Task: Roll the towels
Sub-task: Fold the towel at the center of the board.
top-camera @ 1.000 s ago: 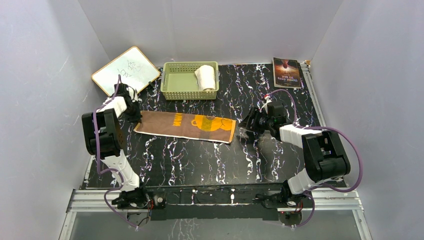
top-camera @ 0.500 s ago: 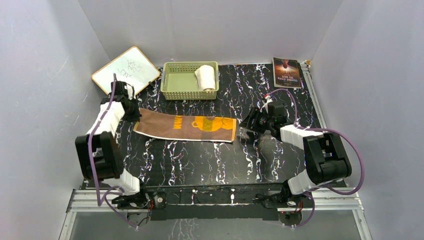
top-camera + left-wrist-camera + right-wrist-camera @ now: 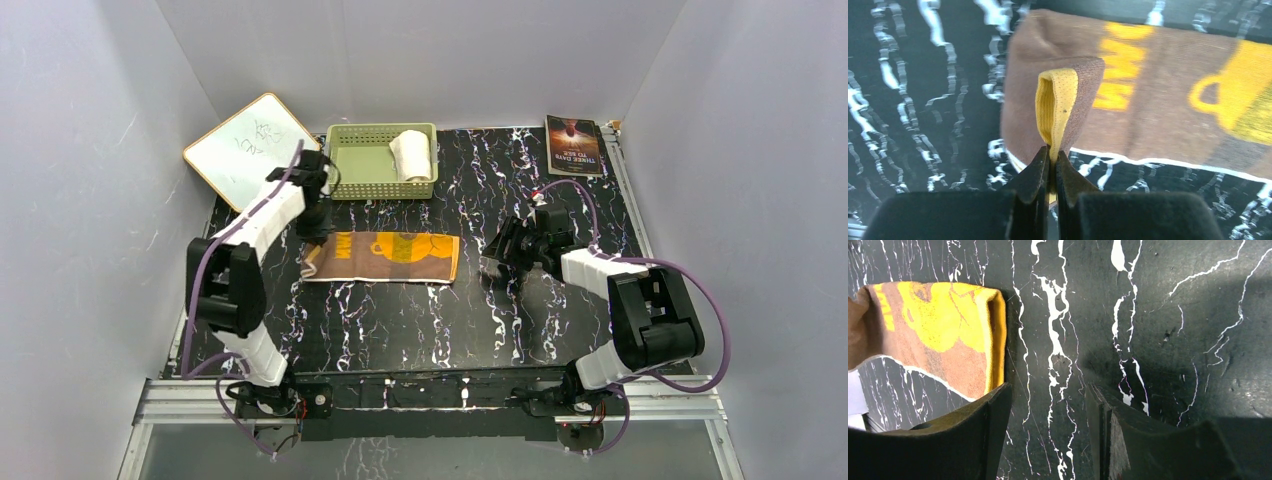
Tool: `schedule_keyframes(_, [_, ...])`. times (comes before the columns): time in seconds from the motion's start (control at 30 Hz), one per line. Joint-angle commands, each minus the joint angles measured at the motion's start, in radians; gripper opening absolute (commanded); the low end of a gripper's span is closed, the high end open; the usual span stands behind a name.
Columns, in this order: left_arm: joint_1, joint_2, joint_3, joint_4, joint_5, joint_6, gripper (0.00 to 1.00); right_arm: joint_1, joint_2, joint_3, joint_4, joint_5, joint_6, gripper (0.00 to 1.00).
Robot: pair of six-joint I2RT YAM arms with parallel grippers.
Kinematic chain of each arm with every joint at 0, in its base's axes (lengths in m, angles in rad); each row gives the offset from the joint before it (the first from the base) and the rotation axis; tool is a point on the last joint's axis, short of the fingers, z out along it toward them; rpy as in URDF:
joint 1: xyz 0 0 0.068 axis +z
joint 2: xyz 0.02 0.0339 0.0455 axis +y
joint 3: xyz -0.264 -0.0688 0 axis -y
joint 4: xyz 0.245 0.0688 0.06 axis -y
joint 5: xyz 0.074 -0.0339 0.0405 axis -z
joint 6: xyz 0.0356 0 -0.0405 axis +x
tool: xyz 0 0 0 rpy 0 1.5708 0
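Nearest me, on the black marbled tabletop (image 3: 450,320), the right fingers (image 3: 497,262) (image 3: 993,410) are spread apart with nothing between them, just off the right edge of the brown towel (image 3: 385,257) (image 3: 943,325). Whether they touch the tabletop I can't quite tell. The brown towel (image 3: 1158,100) lies flat across the middle, yellow print up. At its left end the left fingers (image 3: 316,240) (image 3: 1044,167) are clenched on a raised corner, pinching it so the cloth loops over and shows its yellow side. Beyond that sits the green basket (image 3: 345,187), and in its right end lies the white towel (image 3: 411,155), rolled up. A whiteboard (image 3: 250,140) leans at the far left and a book (image 3: 573,145) lies at the far right.
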Motion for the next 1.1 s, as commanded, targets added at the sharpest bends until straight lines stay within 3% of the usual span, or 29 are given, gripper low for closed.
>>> schedule_keyframes(0.0, [-0.102, 0.069, 0.143, -0.117, 0.120, -0.092, 0.00, 0.004, -0.045, 0.045, -0.005, 0.023, 0.002, 0.54])
schedule_keyframes(0.17, [-0.202, 0.155, 0.246, -0.104, 0.280, -0.135, 0.00, 0.005, -0.036, 0.053, -0.011, 0.016, -0.003, 0.54])
schedule_keyframes(0.3, [-0.249, 0.229, 0.298, -0.088, 0.310, -0.182, 0.00, 0.005, -0.026, 0.060, -0.011, 0.007, -0.005, 0.54])
schedule_keyframes(0.57, [-0.299, 0.285, 0.287, 0.056, 0.362, -0.294, 0.00, 0.005, -0.013, 0.063, -0.015, -0.006, -0.014, 0.55])
schedule_keyframes(0.87, [-0.328, 0.244, 0.246, 0.224, 0.455, -0.413, 0.00, 0.005, 0.000, 0.066, -0.012, -0.018, -0.012, 0.55])
schedule_keyframes(1.07, [-0.351, 0.275, 0.241, 0.256, 0.459, -0.439, 0.00, 0.003, 0.004, 0.068, -0.013, -0.022, -0.014, 0.56])
